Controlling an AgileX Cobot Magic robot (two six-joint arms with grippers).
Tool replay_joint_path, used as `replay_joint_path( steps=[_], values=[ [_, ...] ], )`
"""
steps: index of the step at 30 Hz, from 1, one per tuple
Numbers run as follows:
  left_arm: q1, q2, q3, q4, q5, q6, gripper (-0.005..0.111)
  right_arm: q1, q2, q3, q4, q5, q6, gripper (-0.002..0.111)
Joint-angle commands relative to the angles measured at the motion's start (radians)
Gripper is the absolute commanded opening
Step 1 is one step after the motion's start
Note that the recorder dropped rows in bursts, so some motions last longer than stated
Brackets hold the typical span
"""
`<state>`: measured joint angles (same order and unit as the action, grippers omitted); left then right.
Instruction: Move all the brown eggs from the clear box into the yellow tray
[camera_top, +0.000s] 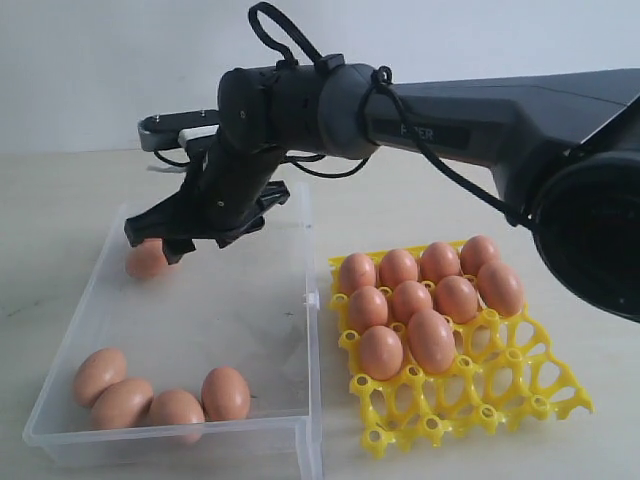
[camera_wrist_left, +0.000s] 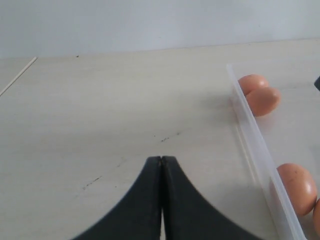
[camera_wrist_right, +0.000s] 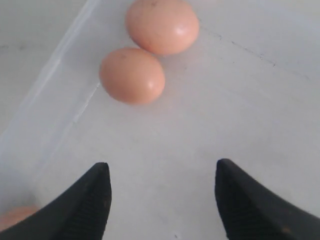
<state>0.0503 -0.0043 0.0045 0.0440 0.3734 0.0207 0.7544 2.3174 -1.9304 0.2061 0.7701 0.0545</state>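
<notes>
**Exterior view**
- Right end effector (camera_top: 190, 228): reaches across to the left and sits low over the far end of the box (camera_top: 312, 340). Its jaws are spread wide with nothing gripped.
- Eggs (camera_top: 175, 408): four are huddled in the near left corner of the box, touching one another. One more lies by the far left wall, partly hidden by the end effector.
- Box floor: bare through the middle and along the right wall.
- Tray (camera_top: 466, 364): stands on the tabletop (camera_top: 60, 200), just beside the box's right wall. Ten eggs fill the two far rows and the two left cups of the third row. The other six cups stand open along the near and right edges.

**Left wrist view**
- Left end effector (camera_wrist_left: 161, 160): jaws pressed together, holding nothing, over bare tabletop outside the box wall.
- Behind that wall are two touching eggs at the far end and one nearer. Another is cut off by the picture's edge.

**Right wrist view**
- Jaws stand far apart over bare box floor.
- Two touching eggs lie ahead, close to the box wall. A third is just visible beside one finger (camera_wrist_right: 95, 200).
</notes>
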Motion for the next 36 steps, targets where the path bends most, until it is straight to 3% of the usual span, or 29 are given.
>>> replay_joint_path(
  steps=[1, 5, 8, 12, 18, 31, 36],
  values=[
    [0.002, 0.004, -0.005, 0.003, -0.005, 0.001, 0.000, 0.007, 0.022, -0.037, 0.021, -0.033, -0.146, 0.059],
    [0.002, 0.004, -0.005, 0.003, -0.005, 0.001, 0.000, 0.030, 0.024, -0.042, -0.054, 0.045, -0.801, 0.059],
    [0.002, 0.004, -0.005, 0.003, -0.005, 0.001, 0.000, 0.030, 0.034, -0.040, -0.019, 0.015, -0.984, 0.059],
    [0.002, 0.004, -0.005, 0.003, -0.005, 0.001, 0.000, 0.030, 0.050, -0.040, 0.045, -0.060, -1.028, 0.059],
    [0.002, 0.004, -0.005, 0.003, -0.005, 0.001, 0.000, 0.037, 0.068, -0.044, 0.205, -0.201, -0.800, 0.059],
    [0.002, 0.004, -0.005, 0.003, -0.005, 0.001, 0.000, 0.030, 0.175, -0.177, 0.220, -0.191, 0.293, 0.059],
    [0.002, 0.004, -0.005, 0.003, -0.005, 0.001, 0.000, 0.030, 0.200, -0.189, 0.191, -0.155, 0.403, 0.059]
  ],
)
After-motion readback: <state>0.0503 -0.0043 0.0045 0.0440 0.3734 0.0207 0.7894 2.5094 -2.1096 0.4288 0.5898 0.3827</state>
